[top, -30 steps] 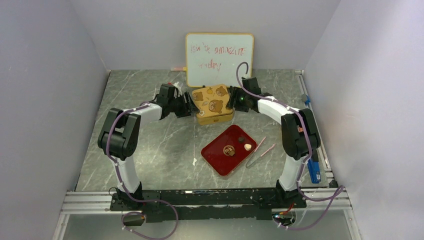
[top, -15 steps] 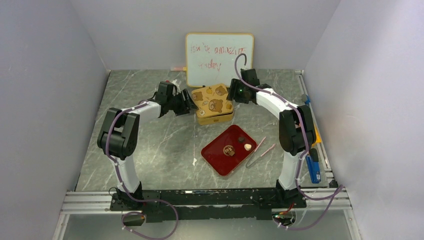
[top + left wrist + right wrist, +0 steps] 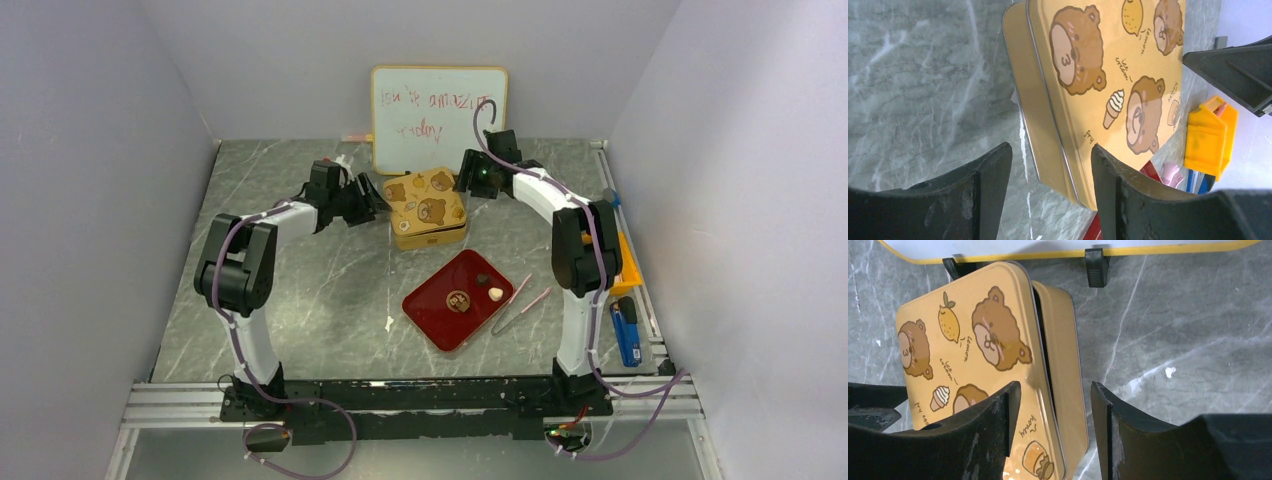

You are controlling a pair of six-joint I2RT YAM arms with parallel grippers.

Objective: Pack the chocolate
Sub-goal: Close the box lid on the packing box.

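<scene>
A yellow tin [image 3: 427, 208] with a bear-print lid stands at the back of the table. In the right wrist view the lid [image 3: 973, 355] sits slightly askew on it, with a dark gap along one edge. Three chocolate pieces lie on a red tray [image 3: 440, 318]: a brown one [image 3: 459, 300], a dark one [image 3: 483, 279] and a cream one [image 3: 495, 294]. My left gripper [image 3: 368, 205] [image 3: 1050, 167] is open just left of the tin. My right gripper [image 3: 464, 184] [image 3: 1055, 402] is open at the tin's far right corner. Neither holds anything.
A whiteboard [image 3: 438, 118] stands right behind the tin. Pink tweezers [image 3: 520, 300] lie beside the red tray on its right. An orange object [image 3: 625, 268] and a blue one [image 3: 626, 338] lie along the right rail.
Both grippers have drawn away from the tin: the left one a little toward the back, the right one farther. The right elbow has swung leftward. The tin has not moved.
</scene>
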